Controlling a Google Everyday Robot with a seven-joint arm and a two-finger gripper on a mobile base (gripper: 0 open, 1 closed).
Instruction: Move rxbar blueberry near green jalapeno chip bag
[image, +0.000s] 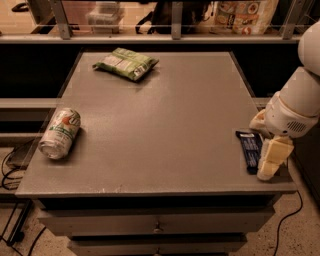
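Note:
The rxbar blueberry (249, 148) is a flat dark navy wrapper lying on the grey table (165, 115) near its right front corner. The green jalapeno chip bag (126, 63) is light green with a white label patch and lies at the far left of the table top. My gripper (270, 161) comes in from the right on a white arm. It hangs low at the bar's right side, over the table's right front edge, and partly covers the bar's right edge. The bar and the bag are far apart.
A green-and-white soda can (60, 132) lies on its side near the left front edge. A metal rail (172, 20) with shelves and packages behind it runs along the back. Drawers (157, 227) sit below the table front.

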